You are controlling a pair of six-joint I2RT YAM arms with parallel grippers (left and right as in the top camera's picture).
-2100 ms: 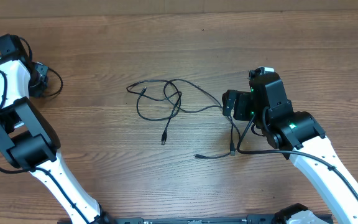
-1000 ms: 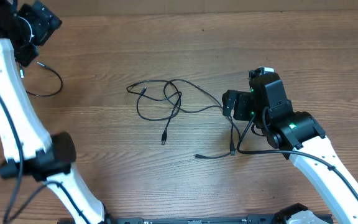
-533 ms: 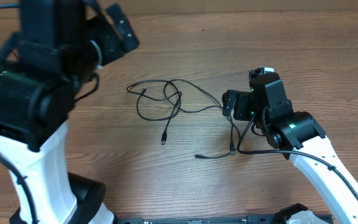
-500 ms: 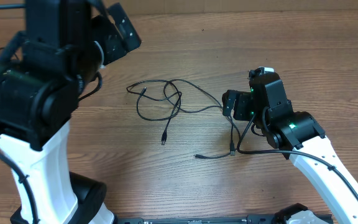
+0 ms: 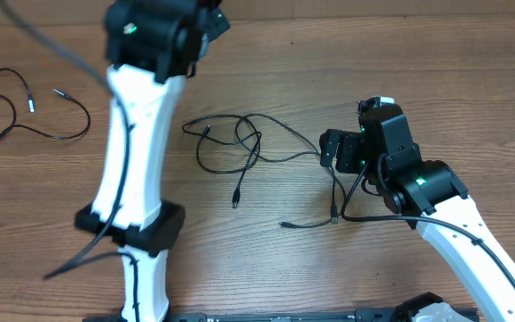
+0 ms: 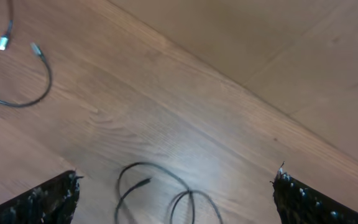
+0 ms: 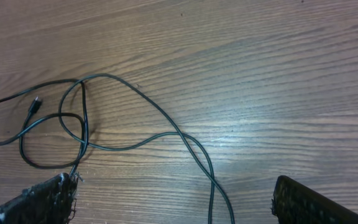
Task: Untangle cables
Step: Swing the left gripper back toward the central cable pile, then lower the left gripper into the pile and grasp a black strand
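You have one cable [image 5: 86, 118] lying free at the far left of the counter [image 5: 401, 72], the tangled cables [image 5: 257, 141] mid-counter are yet to separate, and left pincer [image 6: 176, 204] and right pincer [image 7: 173, 202] both gape wide, empty.

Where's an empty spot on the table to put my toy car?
The wooden table is bare along its far edge, above the tangled thin black cables and the right gripper, and at the near left, below the separate black cable loop. The middle is crowded.
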